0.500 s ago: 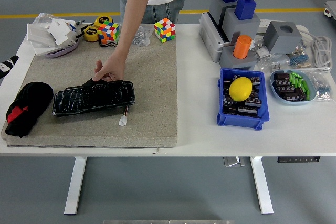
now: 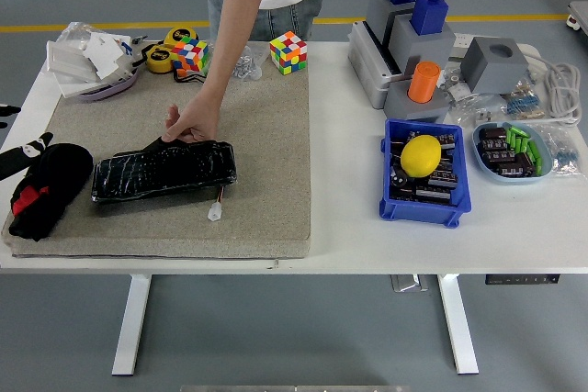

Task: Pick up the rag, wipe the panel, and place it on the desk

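Left robot hand (image 2: 23, 155) reaches in at the left edge of the surface (image 2: 367, 227), beside the black rag (image 2: 48, 188); its finger state I cannot tell. A person's hand (image 2: 191, 123) holds the panel (image 2: 163, 172), so a wide sweep could strike it.

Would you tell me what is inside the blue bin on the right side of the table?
A yellow lemon-shaped object sits on top of dark electronic parts in the blue bin. Whatever lies under the yellow object and deeper in the bin is covered.
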Available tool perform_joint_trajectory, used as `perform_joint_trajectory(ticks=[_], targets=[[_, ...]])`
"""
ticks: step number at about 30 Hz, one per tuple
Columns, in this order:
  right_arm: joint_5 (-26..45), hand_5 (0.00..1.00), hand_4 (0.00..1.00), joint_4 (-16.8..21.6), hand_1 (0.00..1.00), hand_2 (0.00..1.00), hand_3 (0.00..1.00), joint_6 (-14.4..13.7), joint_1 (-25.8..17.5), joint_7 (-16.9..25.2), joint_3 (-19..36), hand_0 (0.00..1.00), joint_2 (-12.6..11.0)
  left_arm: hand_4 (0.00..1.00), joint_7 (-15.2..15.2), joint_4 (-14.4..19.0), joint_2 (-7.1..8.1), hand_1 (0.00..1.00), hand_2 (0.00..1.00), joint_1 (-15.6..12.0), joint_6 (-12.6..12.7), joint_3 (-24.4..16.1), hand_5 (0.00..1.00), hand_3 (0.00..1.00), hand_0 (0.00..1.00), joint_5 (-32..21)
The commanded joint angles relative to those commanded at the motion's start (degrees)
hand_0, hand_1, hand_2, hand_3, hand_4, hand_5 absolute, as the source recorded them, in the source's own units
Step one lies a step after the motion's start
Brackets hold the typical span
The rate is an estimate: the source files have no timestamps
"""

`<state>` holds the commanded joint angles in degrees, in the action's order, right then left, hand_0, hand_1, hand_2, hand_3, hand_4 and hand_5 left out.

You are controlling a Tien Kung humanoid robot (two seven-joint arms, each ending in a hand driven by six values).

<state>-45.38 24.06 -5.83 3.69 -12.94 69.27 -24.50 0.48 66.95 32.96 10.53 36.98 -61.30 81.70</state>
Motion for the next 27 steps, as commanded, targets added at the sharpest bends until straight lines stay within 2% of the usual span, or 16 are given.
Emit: perform_joint_trajectory(ticks=[7, 15, 27], targets=[[-0.2, 0.589, 0.966, 0.4, 0.632, 0.696, 0.597, -0.2, 0.1, 0.0, -0.2, 0.757, -0.2, 0.903, -1.1, -3.9, -2.09, 0.692, 0.754, 1.0, 0.0, 2.6, 0.292, 0.67, 0.55, -1.6], [-0.2, 0.589, 0.965, 0.5, 0.631, 0.696, 0.597, -0.1, 0.0, 0.0, -0.5, 0.758, -0.2, 0.907, -2.3, -7.5, -3.61, 0.693, 0.76, 1.9, 0.0, 5.1, 0.291, 0.67, 0.548, -3.0], [-0.5, 0.589, 0.964, 1.2, 0.631, 0.696, 0.595, -0.3, -0.1, 0.1, -0.3, 0.758, -0.1, 0.912, -2.9, -10.3, -5.78, 0.696, 0.763, 3.8, 0.0, 7.0, 0.29, 0.671, 0.548, -3.5]])
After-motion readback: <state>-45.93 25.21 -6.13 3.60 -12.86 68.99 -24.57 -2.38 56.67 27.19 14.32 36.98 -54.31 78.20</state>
